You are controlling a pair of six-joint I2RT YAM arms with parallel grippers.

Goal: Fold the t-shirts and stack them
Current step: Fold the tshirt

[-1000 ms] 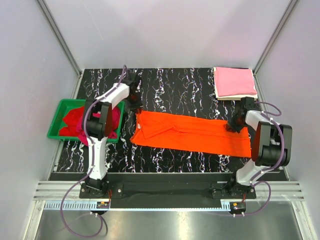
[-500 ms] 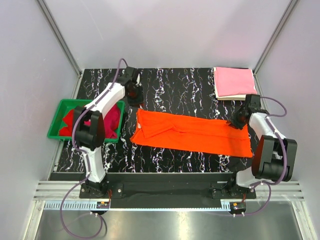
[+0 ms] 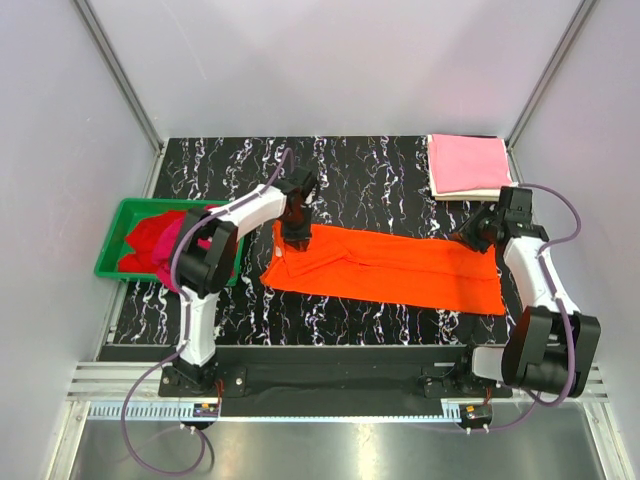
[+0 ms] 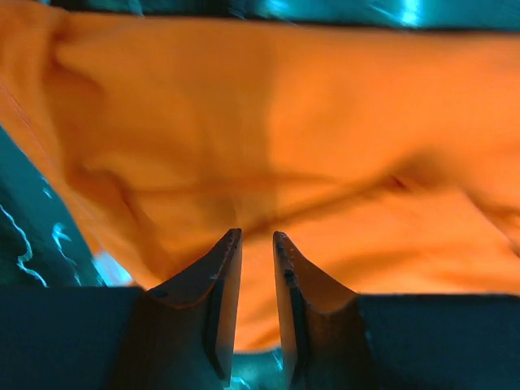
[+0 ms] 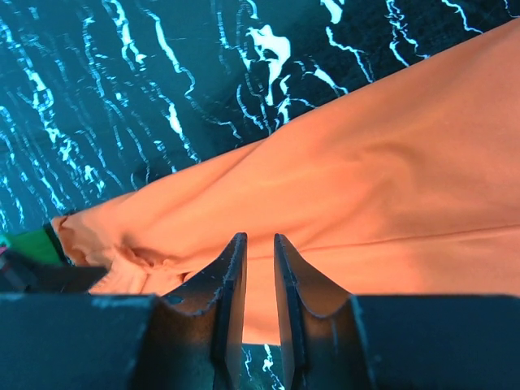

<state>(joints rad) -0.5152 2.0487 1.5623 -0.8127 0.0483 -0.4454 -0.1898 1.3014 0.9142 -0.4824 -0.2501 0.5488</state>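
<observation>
The bright orange t-shirt point(image 3: 390, 268) lies flat across the table as a long strip folded lengthwise. My left gripper point(image 3: 298, 232) hovers over its left end at the far edge. In the left wrist view the gripper point(image 4: 257, 236) is open by a narrow gap, with only orange cloth point(image 4: 284, 122) beyond it. My right gripper point(image 3: 478, 240) is over the strip's far right corner. In the right wrist view it point(image 5: 258, 237) is also narrowly open and holds nothing, with the orange cloth point(image 5: 390, 187) below. A folded pink t-shirt point(image 3: 468, 163) lies on a cream-white one point(image 3: 475, 193) at the back right.
A green bin point(image 3: 108, 255) stands at the left edge of the table, holding a red shirt point(image 3: 145, 240) and a magenta one partly hidden by my left arm. The table is black marble-patterned point(image 3: 380, 180). Grey walls close in the back and sides.
My left gripper swung from the back left of the table to the orange shirt's left end. The right gripper shifted slightly back over the right end. The shirt has not moved.
</observation>
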